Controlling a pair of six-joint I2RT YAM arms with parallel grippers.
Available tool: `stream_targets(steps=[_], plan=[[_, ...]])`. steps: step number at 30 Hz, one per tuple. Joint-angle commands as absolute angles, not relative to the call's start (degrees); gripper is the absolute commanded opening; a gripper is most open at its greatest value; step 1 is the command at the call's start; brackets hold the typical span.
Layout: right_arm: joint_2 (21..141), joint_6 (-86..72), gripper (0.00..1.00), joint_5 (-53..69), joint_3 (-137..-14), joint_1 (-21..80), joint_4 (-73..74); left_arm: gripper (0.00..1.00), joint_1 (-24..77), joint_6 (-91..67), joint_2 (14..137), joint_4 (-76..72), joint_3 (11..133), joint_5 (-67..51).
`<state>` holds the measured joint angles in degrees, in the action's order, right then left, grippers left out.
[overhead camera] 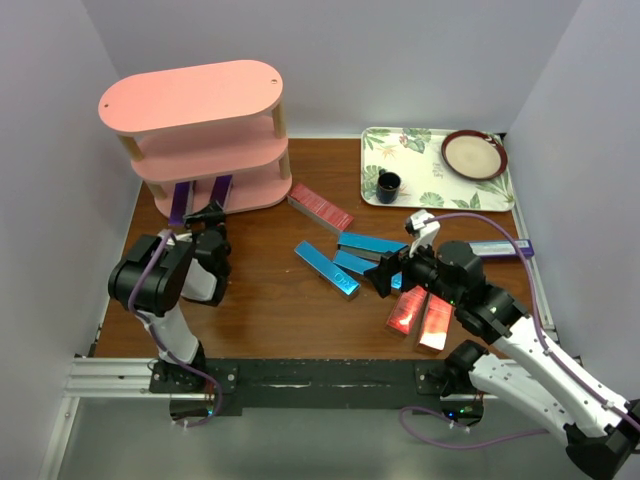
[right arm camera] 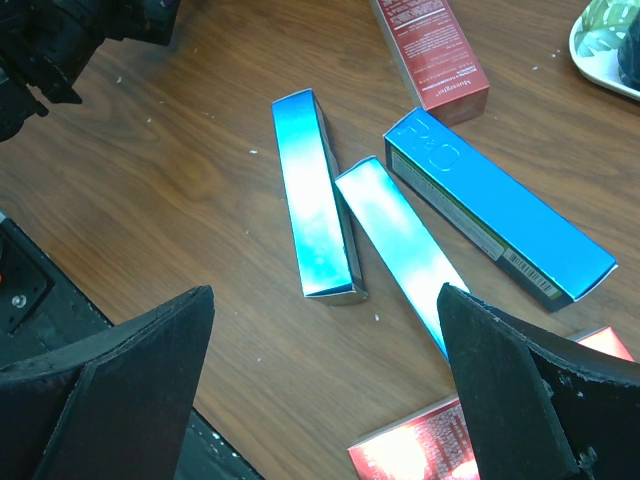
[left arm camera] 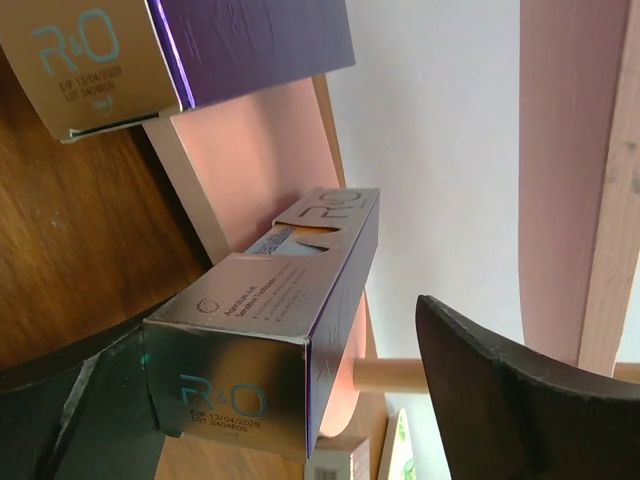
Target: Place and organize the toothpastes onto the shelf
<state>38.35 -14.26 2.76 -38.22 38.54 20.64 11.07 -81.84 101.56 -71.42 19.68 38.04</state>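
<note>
Left fingers (left arm camera: 500, 400) are spread wide at the front of the shelf (overhead camera: 190, 105), bottom tier. A purple carton (left arm camera: 300, 330) sits between them, against one finger with a clear gap to the other, so not gripped. Its far end lies on the pink bottom board and its near end sticks out toward the worktop (overhead camera: 270, 310). A second purple carton (left arm camera: 250, 40) lies just beside it on the same tier.

Right fingers (right arm camera: 510, 400) are wide open over three blue cartons (right arm camera: 315, 200), holding nothing. The blues lie flat mid-worktop, close together. One red carton (overhead camera: 320, 207) lies between the shelf and the blues. Two more red cartons (overhead camera: 405, 312) lie side by side under the right arm. A silvery carton (overhead camera: 500, 248) at the right side is partly hidden by the arm. The floral tray (overhead camera: 440, 185) at far right carries a plate (overhead camera: 474, 154) and a dark cup (overhead camera: 388, 185).
</note>
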Motion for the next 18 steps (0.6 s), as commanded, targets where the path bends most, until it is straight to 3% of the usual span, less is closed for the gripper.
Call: stream_targets(steps=[1,8,18], plan=[[37.7,-13.7,0.99,4.1,-38.1,38.5,20.3,0.97,11.3,-79.4,99.5,-72.0,19.4,36.1],[37.4,-13.6,0.99,4.1,-38.1,38.5,20.2,0.98,10.6,-80.0,98.1,-59.1,24.9,32.3],[37.4,-13.8,0.98,4.2,-37.9,38.5,20.1,1.0,8.1,-81.3,100.7,-54.4,31.5,24.5]])
